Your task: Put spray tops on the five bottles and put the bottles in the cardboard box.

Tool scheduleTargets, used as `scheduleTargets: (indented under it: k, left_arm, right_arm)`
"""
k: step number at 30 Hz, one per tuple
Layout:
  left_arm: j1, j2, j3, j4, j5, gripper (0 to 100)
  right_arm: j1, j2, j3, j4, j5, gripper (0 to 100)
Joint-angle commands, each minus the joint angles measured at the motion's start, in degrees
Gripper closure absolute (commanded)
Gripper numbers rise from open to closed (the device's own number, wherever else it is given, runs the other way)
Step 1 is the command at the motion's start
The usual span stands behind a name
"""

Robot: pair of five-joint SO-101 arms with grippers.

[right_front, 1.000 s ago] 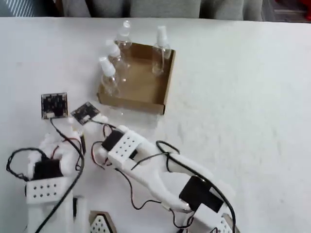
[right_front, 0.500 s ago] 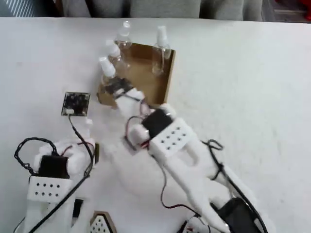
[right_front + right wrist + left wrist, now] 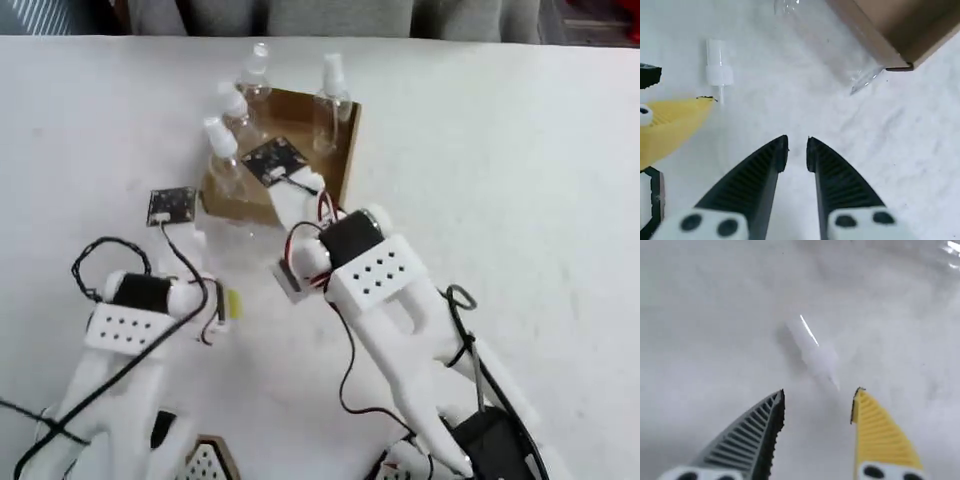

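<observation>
Spray top (image 3: 815, 352) lies on the bench (image 3: 690, 315) just ahead of the left jaws, which stand wide apart. Right jaws, barely apart, hover near the cardboard box (image 3: 865, 35).

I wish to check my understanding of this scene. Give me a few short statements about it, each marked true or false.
1. Four bottles with spray tops stand in the cardboard box. True.
2. The left gripper holds a spray top. False: it is open, and the loose spray top lies on the table ahead of it.
3. A bottle without a top lies on the table beside the box. True.
4. The right gripper grips that bottle. False: nothing is between its fingers.
</observation>
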Motion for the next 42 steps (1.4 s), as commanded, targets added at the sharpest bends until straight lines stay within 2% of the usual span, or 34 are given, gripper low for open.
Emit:
scheduleTargets:
  k: [1,8,14,20,22,25,27,30,32,36,40,42]
  left_arm:
    - [0.92,5.93,-3.69,-4.57,4.04,77]
    - [0.92,20.09,-9.67,-5.63,7.74,77]
    - [0.75,32.75,-12.48,-10.73,9.58,77]
    - [0.57,37.58,-14.68,-11.78,9.67,77]
    - [0.57,37.67,-14.42,-13.1,9.58,83]
    - [0.57,37.67,-14.33,-13.45,8.97,100]
    - [0.48,37.67,-14.33,-13.36,7.3,95]
    - [-0.57,37.67,-14.24,-13.1,6.42,98]
    - [-2.42,37.67,-14.24,-12.92,5.63,97]
    - [-8.31,37.58,-16.09,-11.34,-1.49,98]
    - [-14.99,37.76,-18.99,-11.96,-1.32,98]
    - [-16.75,37.93,-19.87,-11.96,-0.62,98]
  right_arm:
    - [0.31,-0.31,-0.7,-1.01,0.53,95.7]
    - [0.4,0.13,-0.7,-1.01,0.62,95.7]
    - [0.66,0.13,-0.62,-1.01,0.62,95.7]
    - [0.66,0.22,-0.62,-1.01,0.62,95.7]
    - [0.66,0.22,-0.62,-1.1,0.62,95.7]
    - [0.66,0.22,-0.53,-1.1,0.62,95.7]
    - [0.66,0.22,-0.53,-1.1,0.62,95.7]
    - [0.66,0.22,0.44,-1.36,0.62,95.7]
    - [0.57,0.22,2.29,-3.03,0.62,95.7]
    - [0.75,0.22,8.18,-9.45,0.53,95.7]
    - [0.4,0.22,15.65,-22.99,-0.18,95.7]
    - [0.4,0.22,19.34,-30.64,-3.34,95.7]
